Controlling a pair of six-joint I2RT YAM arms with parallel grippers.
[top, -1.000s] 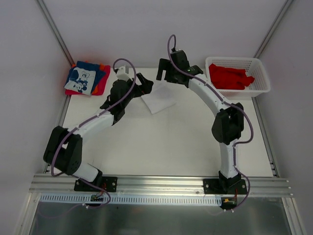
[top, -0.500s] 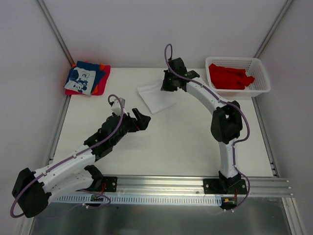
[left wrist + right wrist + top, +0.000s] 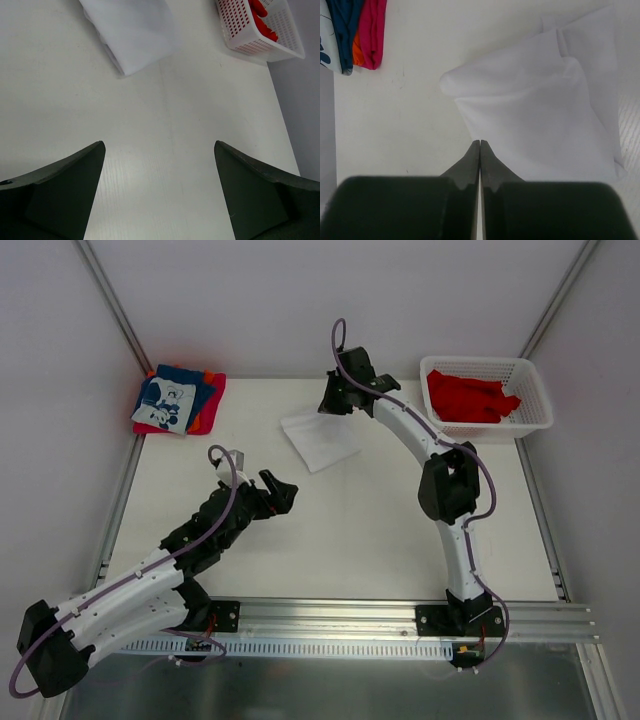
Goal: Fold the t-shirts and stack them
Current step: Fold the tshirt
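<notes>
One white desk, smooth and matte, carries everything. Two jointed arms in black and white rise from its near edge: the left arm lies low across the near-left part, and the right arm reaches toward the far edge. At the far-right corner stands a rectangular basket of white plastic lattice, holding crumpled red t-shirts. Near the middle of the far edge lies the white t-shirt, a soft, roughly rectangular fold with rounded, layered edges. At the far-left corner rests the folded stack: blue cloth with a white print on top, with red and orange layers showing beneath. The left fingers, dark wedges, stand wide apart over bare desk and hold nothing. The right fingers are pressed tip to tip in the air above the white t-shirt's edge. No cloth is caught between them.
</notes>
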